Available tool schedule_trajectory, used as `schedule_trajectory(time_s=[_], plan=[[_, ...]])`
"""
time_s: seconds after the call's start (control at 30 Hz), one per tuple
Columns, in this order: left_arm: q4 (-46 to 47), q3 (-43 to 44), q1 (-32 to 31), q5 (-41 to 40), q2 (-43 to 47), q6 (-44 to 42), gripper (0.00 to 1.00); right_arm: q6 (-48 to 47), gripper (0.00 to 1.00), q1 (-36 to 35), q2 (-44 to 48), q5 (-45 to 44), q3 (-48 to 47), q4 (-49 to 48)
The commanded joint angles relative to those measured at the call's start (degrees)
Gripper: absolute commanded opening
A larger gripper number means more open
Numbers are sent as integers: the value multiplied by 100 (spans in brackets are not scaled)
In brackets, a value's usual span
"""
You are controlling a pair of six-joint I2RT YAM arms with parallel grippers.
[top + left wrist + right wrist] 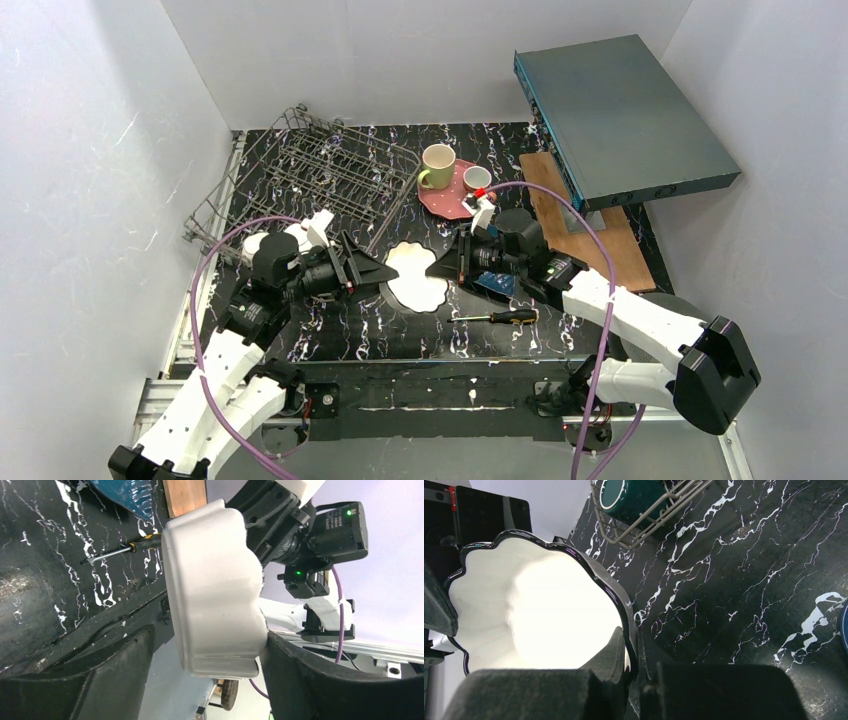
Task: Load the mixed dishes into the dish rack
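The white bowl (415, 278), with a scalloped dark rim, is at the table's middle between both grippers. My right gripper (442, 266) is shut on its rim (636, 665), one finger inside and one outside. My left gripper (375, 270) is open and straddles the bowl (215, 585); its right finger (320, 680) touches the bowl, the left finger (85, 680) stands apart. The dish rack (320, 180) is at the back left; a dark green cup (634, 495) lies in it. The yellow-green mug (437, 165) and small salmon cup (477, 180) sit on the pink dotted plate (445, 200). The blue plate (497, 285) lies under my right arm.
A screwdriver (500, 317) lies near the front edge, right of the bowl. A flat teal-grey box (620, 115) rests tilted over a wooden board (600, 240) at the back right. White walls close in on both sides.
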State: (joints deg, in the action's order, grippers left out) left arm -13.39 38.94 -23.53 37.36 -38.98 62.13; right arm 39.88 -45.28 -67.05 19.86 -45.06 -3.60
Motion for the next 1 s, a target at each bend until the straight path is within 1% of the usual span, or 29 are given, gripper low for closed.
schedule_trajectory(time_s=[0.0,0.03,0.1,0.33,0.43,0.5,0.6,0.67,0.83,0.87,0.93,0.97], plan=[[372,-43,-67,350,-26,311,67,336,1,64,173,377,-30,-1003],[392,-43,-77,346,-36,324,63,321,1,63,154,358,-29,-1001],[399,-14,-96,306,-23,347,59,304,1,76,132,340,-23,-1003],[341,82,-142,279,-69,397,48,258,1,72,69,291,27,-1018],[272,101,-148,245,-119,346,34,222,1,73,58,267,16,-1020],[267,116,-158,253,-154,324,26,183,1,72,41,272,-15,-1001],[245,162,-161,205,-184,293,9,99,1,75,-1,265,-71,-920],[153,243,-161,142,-207,238,0,21,3,74,-24,241,-112,-839],[-306,646,-160,84,-489,-29,0,-193,10,80,20,55,-193,-613],[-366,721,-161,60,-538,-70,0,-232,14,79,30,28,-202,-588],[-413,819,-161,4,-631,-95,0,-305,26,76,21,-27,-236,-513],[-411,858,-156,-19,-677,-96,0,-345,28,78,17,-38,-250,-489]])
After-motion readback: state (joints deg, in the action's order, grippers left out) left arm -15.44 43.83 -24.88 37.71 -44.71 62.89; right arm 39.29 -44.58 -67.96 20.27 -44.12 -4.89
